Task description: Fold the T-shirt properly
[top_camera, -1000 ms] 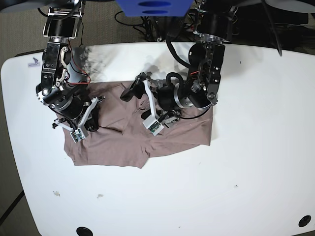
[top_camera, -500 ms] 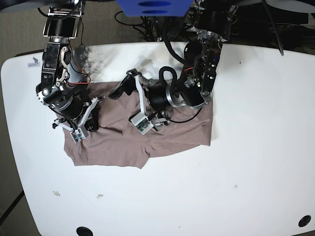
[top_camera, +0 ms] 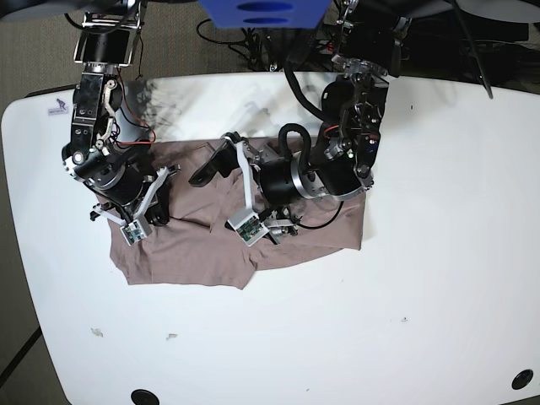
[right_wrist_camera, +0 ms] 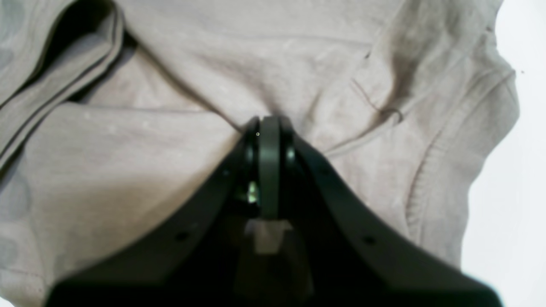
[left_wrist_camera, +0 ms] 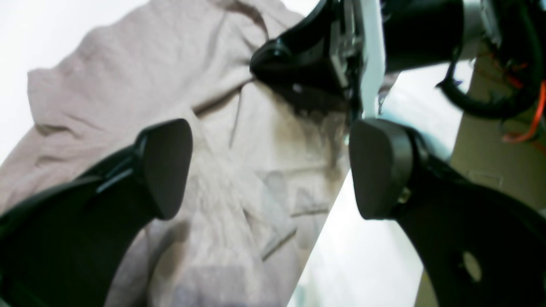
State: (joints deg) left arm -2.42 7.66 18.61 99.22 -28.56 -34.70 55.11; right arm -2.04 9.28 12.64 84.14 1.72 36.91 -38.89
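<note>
— Left claw (left_wrist_camera: 268, 170): how set?
— Spread wide, nothing between the dark pads (left_wrist_camera: 164, 166). Hovering over the middle of the shirt (top_camera: 278, 228), sideways, near the top edge.
— Right claw (right_wrist_camera: 268, 128)?
— Pressed fully together, tips down on the cloth, creases fanning out from them. Whether any fabric is pinched between the tips: cannot tell.
— And the shirt?
— Lying wrinkled on the white surface (top_camera: 439, 278), toward the far left part. Mauve-brown, plain. Lower left corner hanging out in a loose flap; right part flat, with a straight edge. Ribbed hem and a folded layer seen close up from the right wrist.
</note>
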